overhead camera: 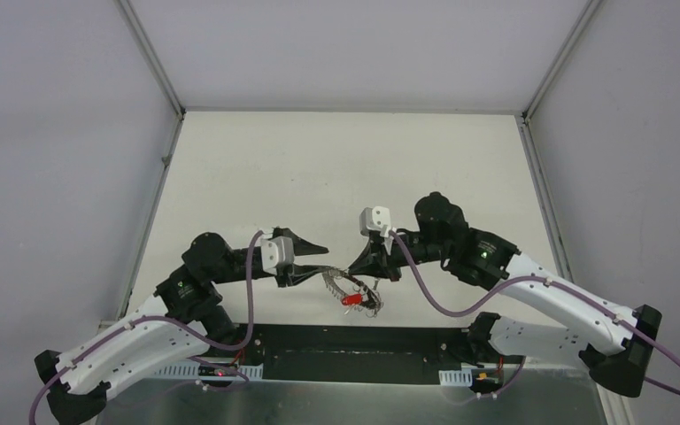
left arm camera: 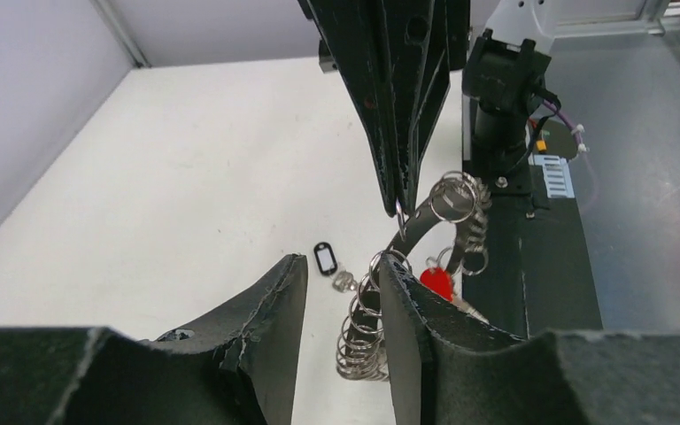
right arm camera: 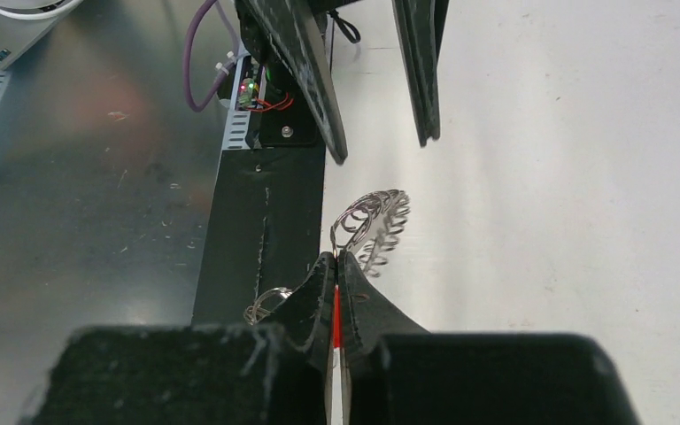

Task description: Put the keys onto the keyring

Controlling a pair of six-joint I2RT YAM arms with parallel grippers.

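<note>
Pinching the keyring (right arm camera: 374,221) aloft, right hand (right arm camera: 336,262) clamped shut on it; left hand (left arm camera: 341,263) level opposite, fingers parted.

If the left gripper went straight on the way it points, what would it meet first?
Probably the silvery-grey keyring fringed with wire loops, just ahead between its open fingers; depth unclear.
</note>
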